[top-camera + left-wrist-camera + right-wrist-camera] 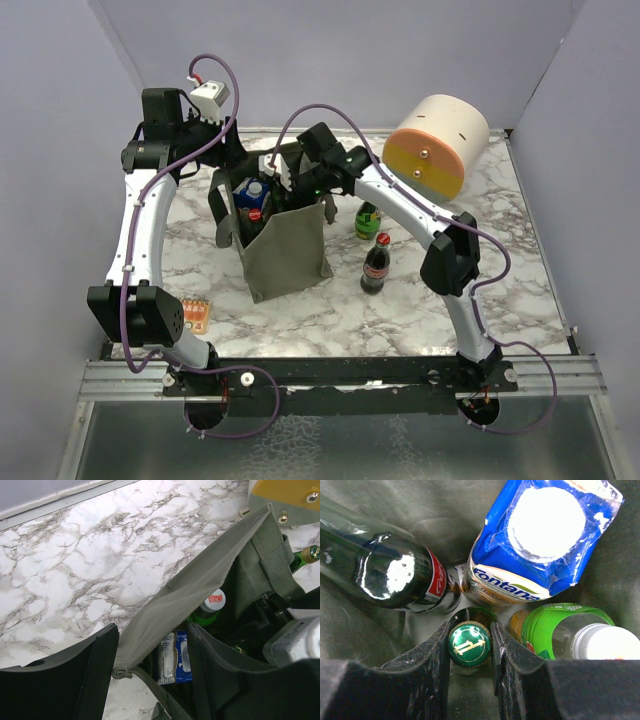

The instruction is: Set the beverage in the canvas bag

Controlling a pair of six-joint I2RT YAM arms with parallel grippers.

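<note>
Top external view: the olive canvas bag point(290, 255) stands upright on the marble bench point(300, 310), and both arms reach to its mouth.
Right end effector point(470, 636): down inside the bag, clamped on the green-and-gold crown cap of a glass bottle point(469, 647) that stands cap-up.
Left end effector point(152, 630): fingers apart, astride the bag's side wall at the rim.
Bag contents: tilted cola bottle point(395, 575), blue Fontana pack point(540, 540), white-capped green bottle point(570, 630).
Bench, right of bag: standing cola bottle point(377, 265), small green bottle point(368, 222); a cream-and-orange cylinder point(437, 145) lies farther back.
</note>
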